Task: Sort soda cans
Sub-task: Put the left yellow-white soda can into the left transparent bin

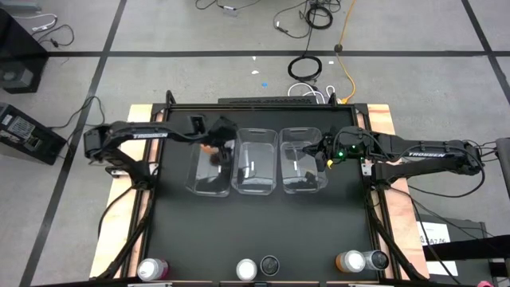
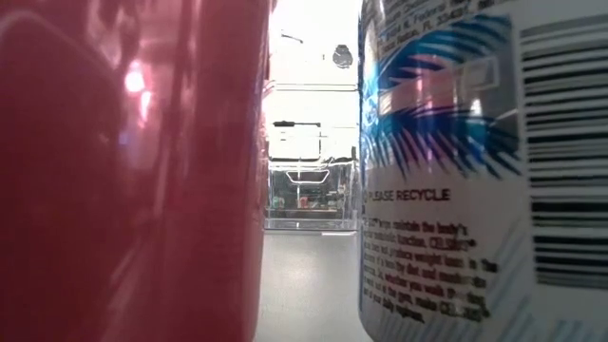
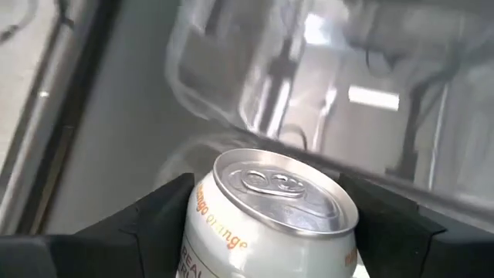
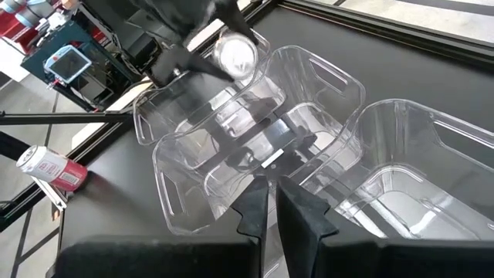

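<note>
Left wrist view: a white can (image 3: 274, 212) is seen upright between the two fingers of the left tool (image 3: 270, 232), the dark pads standing close on either side of it, though whether they press it firmly enough to hold cannot be told. The can is carried over the rim of the left bin (image 1: 211, 169), one of three clear bins set side by side on the counter (image 1: 255, 231). A drop onto the bin wall is judged the main risk: if the can is let go while it hangs over the rim, it could tip and roll out onto the counter. The left arm is stretched inward from the counter's left edge. The right tool (image 4: 270, 205) is closed and empty (its fingertips together) above the right bin (image 1: 301, 159).
</note>
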`<state>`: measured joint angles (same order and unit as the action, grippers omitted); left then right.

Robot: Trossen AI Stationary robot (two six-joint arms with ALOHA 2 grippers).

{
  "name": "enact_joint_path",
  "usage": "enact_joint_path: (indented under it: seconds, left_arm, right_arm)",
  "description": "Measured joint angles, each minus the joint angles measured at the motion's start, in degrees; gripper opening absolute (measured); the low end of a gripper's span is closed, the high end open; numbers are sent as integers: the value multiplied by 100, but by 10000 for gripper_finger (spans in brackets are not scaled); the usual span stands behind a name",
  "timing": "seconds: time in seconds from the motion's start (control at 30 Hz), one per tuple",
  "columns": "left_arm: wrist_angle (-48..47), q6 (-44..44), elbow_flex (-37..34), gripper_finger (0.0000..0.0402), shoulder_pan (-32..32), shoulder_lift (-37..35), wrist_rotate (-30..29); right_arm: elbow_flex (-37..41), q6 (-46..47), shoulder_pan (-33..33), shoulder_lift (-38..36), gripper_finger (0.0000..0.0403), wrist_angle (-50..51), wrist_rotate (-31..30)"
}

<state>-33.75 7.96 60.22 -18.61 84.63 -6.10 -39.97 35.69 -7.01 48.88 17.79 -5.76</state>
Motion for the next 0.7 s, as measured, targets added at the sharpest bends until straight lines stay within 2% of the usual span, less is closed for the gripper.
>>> enact_joint_path:
  seconds: [0.2,0.27,0.57,0.7]
  left_arm:
    - [52,-697,-13,300,-4,-658,-84]
    - [416,-910,-194,300,-5,-896,-128]
    - [2486,-1932,-2068,300,-6,-2323,-456]
    - [3707,-2232,-2982,300,-6,-2843,-656]
  right_arm:
    - [0,6,1,0,20,1,0]
    - [0,6,1,0,20,1,0]
    - [0,115,1,-2,20,3,4]
    - [0,118,1,-2,20,1,4]
